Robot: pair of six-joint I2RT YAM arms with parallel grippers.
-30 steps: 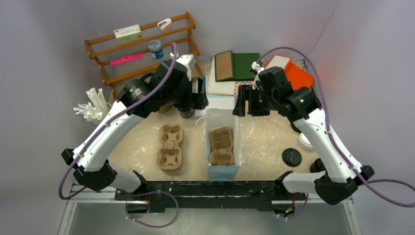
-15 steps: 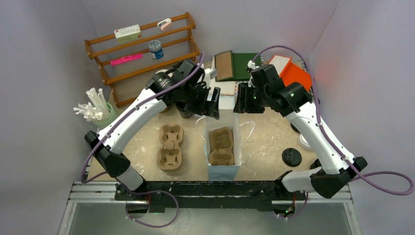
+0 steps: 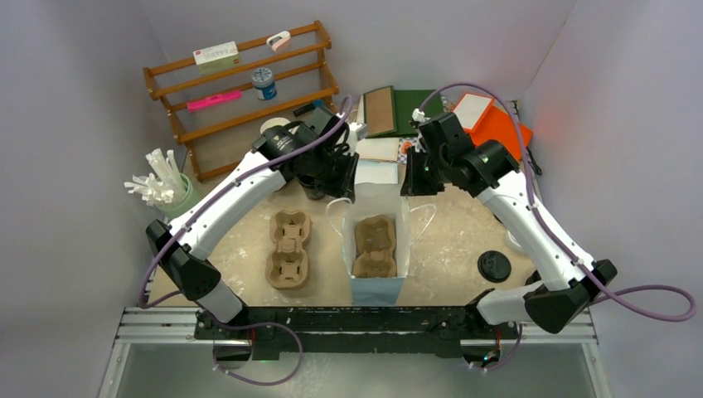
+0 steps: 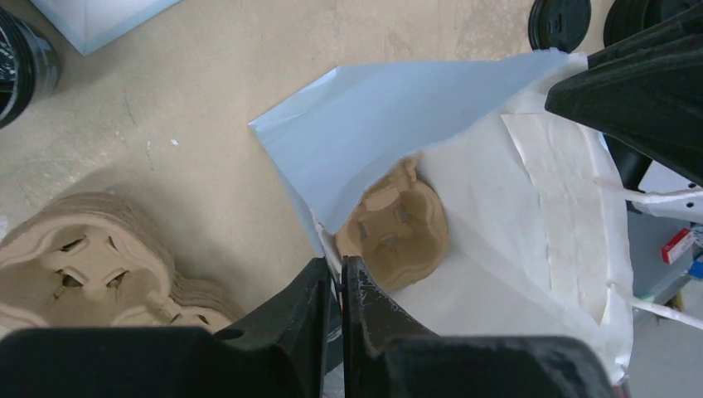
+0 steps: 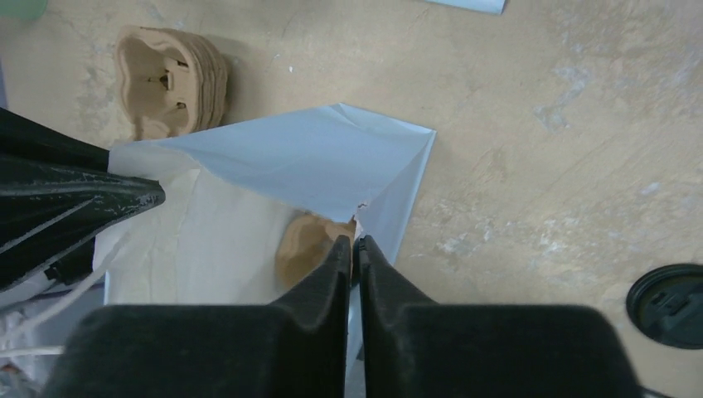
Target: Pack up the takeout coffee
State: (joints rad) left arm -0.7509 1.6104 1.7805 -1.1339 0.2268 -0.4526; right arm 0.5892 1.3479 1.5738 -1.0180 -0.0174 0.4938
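Observation:
A light blue paper bag (image 3: 377,286) stands open mid-table with a brown cup carrier (image 3: 373,246) lying inside. My left gripper (image 3: 349,190) is shut on the bag's far left rim; in the left wrist view the gripper (image 4: 341,264) pinches the bag's edge (image 4: 398,141) above the carrier (image 4: 398,236). At the far right rim my right gripper (image 3: 406,184) is shut on the paper, and the right wrist view shows its tips (image 5: 354,240) nipping the bag corner (image 5: 307,162). I cannot make out the takeout coffee; the arms hide parts of the table.
A stack of brown carriers (image 3: 288,249) lies left of the bag. A black lid (image 3: 495,266) lies at the right. A black cup (image 4: 21,58) stands behind the left arm. A wooden shelf (image 3: 240,83), straws (image 3: 162,186) and flat boards (image 3: 398,112) line the back.
Both arms have come down to the bag's far rim, the left one moving right. Both grippers went from open to shut on the paper.

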